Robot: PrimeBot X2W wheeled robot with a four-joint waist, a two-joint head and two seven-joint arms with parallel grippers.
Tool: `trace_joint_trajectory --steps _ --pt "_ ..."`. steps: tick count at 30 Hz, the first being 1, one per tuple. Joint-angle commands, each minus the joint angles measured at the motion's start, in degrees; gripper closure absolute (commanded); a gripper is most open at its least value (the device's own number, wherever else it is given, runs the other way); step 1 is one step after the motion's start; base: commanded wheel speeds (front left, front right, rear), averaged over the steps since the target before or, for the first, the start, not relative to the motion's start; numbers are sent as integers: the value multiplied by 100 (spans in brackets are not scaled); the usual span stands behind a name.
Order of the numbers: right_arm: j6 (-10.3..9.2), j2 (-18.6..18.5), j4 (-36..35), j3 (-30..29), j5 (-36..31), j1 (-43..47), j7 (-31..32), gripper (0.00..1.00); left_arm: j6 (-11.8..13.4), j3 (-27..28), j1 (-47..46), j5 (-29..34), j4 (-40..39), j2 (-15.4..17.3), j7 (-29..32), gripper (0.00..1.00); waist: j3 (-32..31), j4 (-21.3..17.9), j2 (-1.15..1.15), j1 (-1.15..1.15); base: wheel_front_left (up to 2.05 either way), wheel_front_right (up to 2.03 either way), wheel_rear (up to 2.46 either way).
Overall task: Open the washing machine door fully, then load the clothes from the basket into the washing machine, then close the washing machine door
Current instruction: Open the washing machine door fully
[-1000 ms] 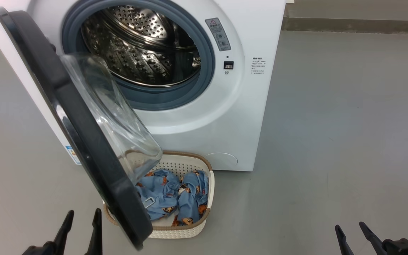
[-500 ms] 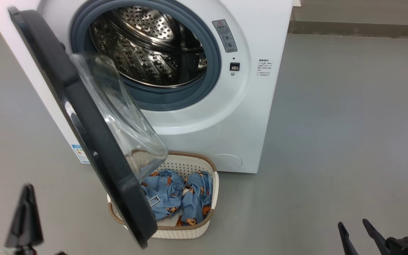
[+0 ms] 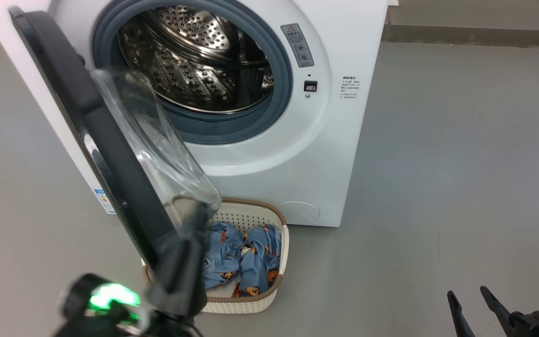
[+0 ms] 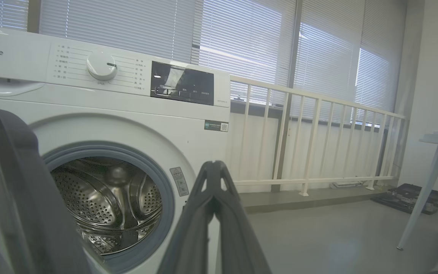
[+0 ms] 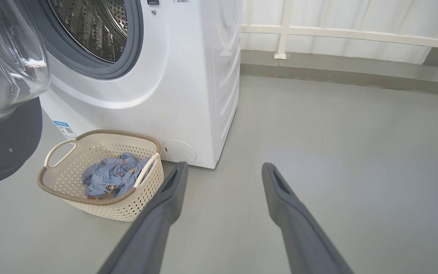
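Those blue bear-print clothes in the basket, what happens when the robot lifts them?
Probably floppy: the clothes lie crumpled in folds, so they should drape and dangle. Likely light, being thin-looking fabric. They may trail over the basket rim.

The left gripper (image 3: 197,224) stands raised and blurred, its two dark fingers (image 4: 207,198) pressed together into a single tip. A green light (image 3: 110,296) glows on the wrist just behind it. The right gripper (image 3: 473,304) sits low with its fingers (image 5: 280,190) spread wide apart and empty between them.
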Motion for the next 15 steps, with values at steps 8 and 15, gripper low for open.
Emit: trace_joint_trajectory --steps 8,15 --pt "9 -31 -185 101 -95 -21 -70 0 -15 -800 -109 -423 1041 3 91 100 93 -7 0 0 0 0 0" --pt "9 -29 -280 46 -147 -124 -70 0 68 -677 -354 -710 2249 -4 -308 100 166 -13 0 0 0 0 0"
